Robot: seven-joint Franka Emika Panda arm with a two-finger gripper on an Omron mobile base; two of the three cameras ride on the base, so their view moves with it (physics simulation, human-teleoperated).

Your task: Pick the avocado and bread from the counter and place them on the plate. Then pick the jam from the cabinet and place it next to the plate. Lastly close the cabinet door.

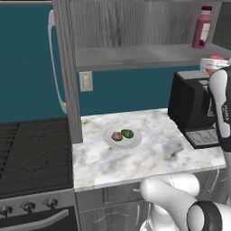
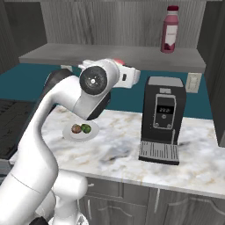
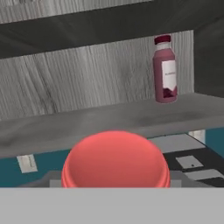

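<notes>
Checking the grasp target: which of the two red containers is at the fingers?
The jam, the squat jar with the red lid, fills the hand view's foreground. The tall dark-red bottle with the white label stands apart, upright on the cabinet shelf.

Marbled stone counter [image 1: 149, 155], grey wood-grain cabinet [image 1: 135, 27], glossy avocado [image 1: 127, 133]
</notes>
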